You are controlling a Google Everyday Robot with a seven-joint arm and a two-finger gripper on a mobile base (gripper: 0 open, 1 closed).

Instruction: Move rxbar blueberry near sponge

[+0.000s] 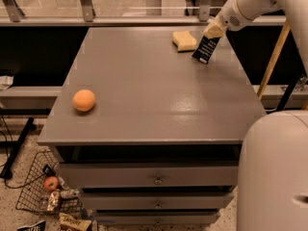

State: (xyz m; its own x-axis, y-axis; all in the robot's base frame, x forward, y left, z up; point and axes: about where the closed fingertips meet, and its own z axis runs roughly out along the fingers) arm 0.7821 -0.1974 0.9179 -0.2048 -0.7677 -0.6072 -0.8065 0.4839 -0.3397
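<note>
Table (144, 105): grey, drawers beneath.
Gripper (213, 32): far right corner, clamped on the snack bar's top end.
Snack bar (204, 50): navy, hanging just beside the sponge (tabletop contact unclear).
Sponge (184, 40): yellow.
Remaining, by judgement: lowering, release.

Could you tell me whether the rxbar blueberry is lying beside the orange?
No, the gripper holds the rxbar blueberry beside the sponge at the far side of the table, well away from the orange.
</note>
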